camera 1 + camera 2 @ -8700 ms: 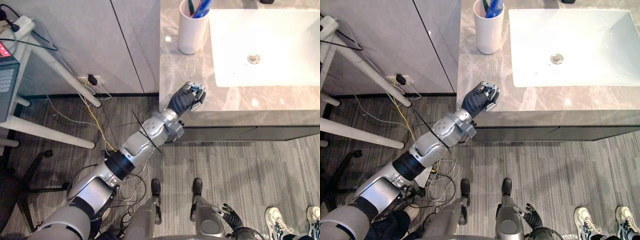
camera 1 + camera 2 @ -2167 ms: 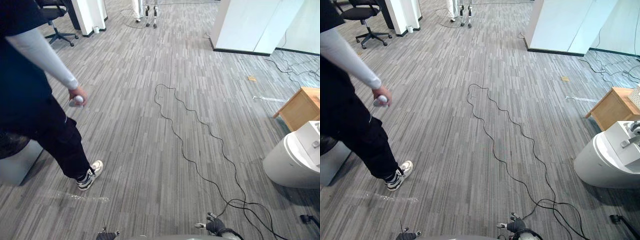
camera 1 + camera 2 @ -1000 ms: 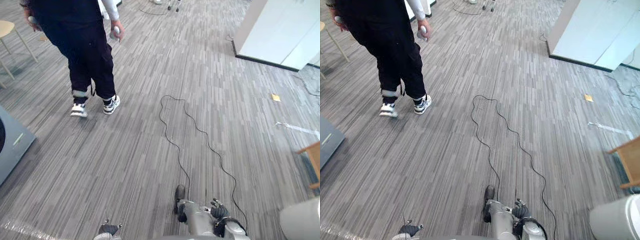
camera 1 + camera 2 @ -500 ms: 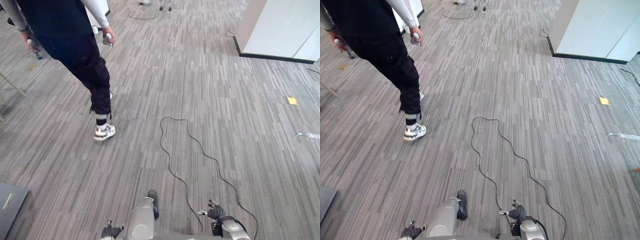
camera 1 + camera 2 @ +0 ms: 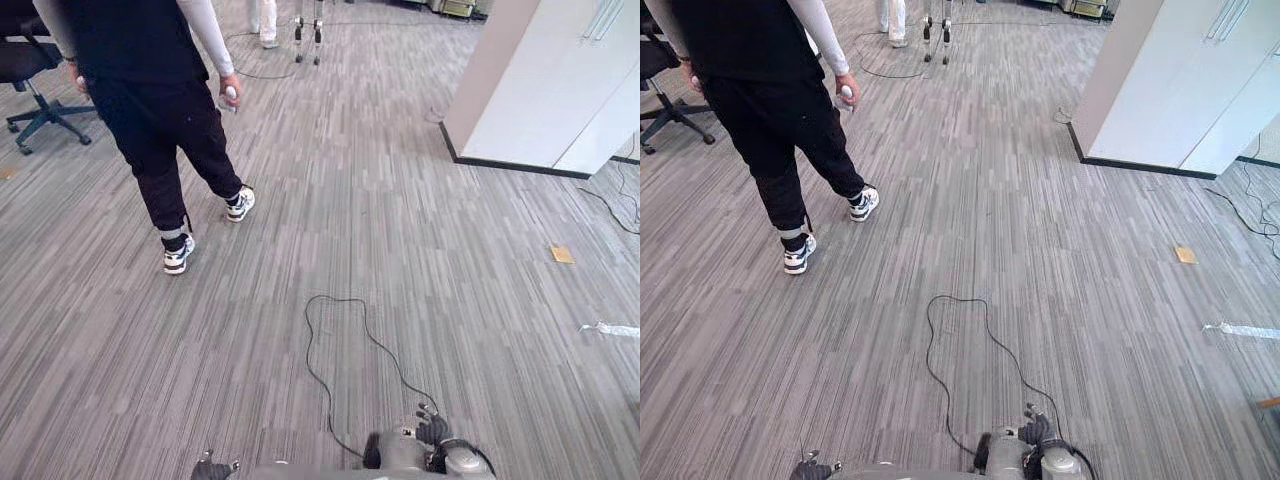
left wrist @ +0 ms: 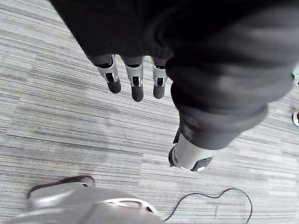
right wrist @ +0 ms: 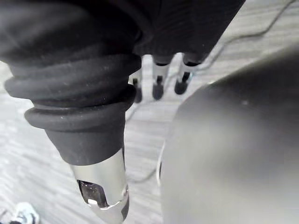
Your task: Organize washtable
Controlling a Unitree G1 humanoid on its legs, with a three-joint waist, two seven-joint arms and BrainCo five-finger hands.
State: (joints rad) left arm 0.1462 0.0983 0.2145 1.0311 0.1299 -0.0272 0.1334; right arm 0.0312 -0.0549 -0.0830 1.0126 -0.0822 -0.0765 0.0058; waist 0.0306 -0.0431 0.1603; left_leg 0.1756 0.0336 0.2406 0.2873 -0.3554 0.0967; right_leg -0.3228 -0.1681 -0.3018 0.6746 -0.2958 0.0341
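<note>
Both arms hang down over grey striped carpet. My left hand (image 5: 211, 467) shows at the bottom edge of the eye views. In the left wrist view its fingers (image 6: 136, 83) point straight at the floor and its thumb (image 6: 188, 155) stands apart, with nothing in them. My right hand (image 5: 432, 431) hangs low at the bottom right. In the right wrist view its fingers (image 7: 158, 84) are straight and its thumb (image 7: 101, 187) is free, and the hand holds nothing.
A person (image 5: 150, 95) in dark clothes walks on the carpet ahead at the left, with a small white controller (image 5: 230, 95) in one hand. A white cabinet (image 5: 550, 85) stands at the back right and an office chair (image 5: 28, 70) at the far left. A tan scrap (image 5: 562, 255) lies on the floor.
The camera has turned away from the washtable and keeps swinging across the open floor. The person has stepped farther off. Both hands stay hanging with straight fingers.
</note>
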